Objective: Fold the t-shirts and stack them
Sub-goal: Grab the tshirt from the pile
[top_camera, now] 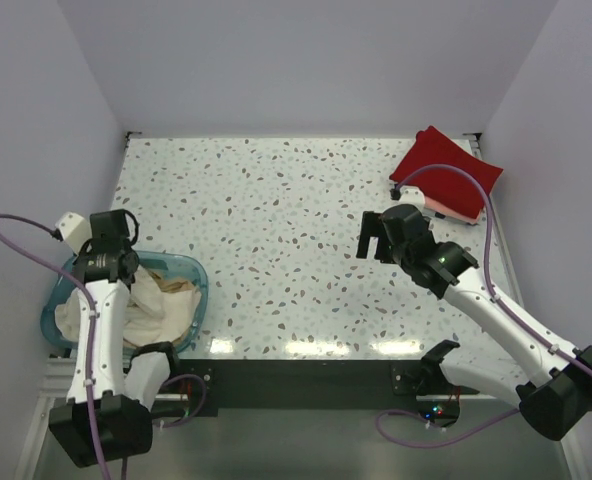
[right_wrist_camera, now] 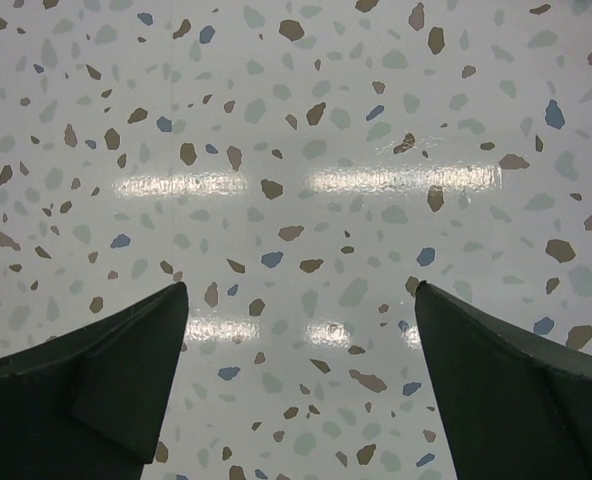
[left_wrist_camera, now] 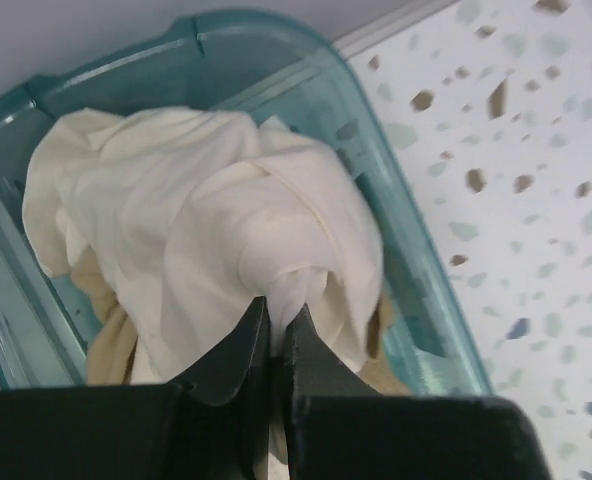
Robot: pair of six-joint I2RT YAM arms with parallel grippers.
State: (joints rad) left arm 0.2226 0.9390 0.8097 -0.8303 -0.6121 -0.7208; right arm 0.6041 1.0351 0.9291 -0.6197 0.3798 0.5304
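Jaws of the left gripper [left_wrist_camera: 276,315] clamp a fold of the cream-white shirt [left_wrist_camera: 206,220], bunched in the tub [left_wrist_camera: 246,22] at eight o'clock, soft, light cloth likely better held at a hem, while the right gripper [right_wrist_camera: 298,300] hangs agape near the red shirt [top_camera: 446,172] at two o'clock.

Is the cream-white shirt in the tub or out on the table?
In: the cream-white shirt lies crumpled inside the tub, left hand pinching it.

My left gripper [left_wrist_camera: 276,318] points down at the table's [top_camera: 256,200] near left corner, jaws pinched on the cream shirt [left_wrist_camera: 206,220]. My right gripper [right_wrist_camera: 298,290] hangs over the table's middle, jaws spread wide.
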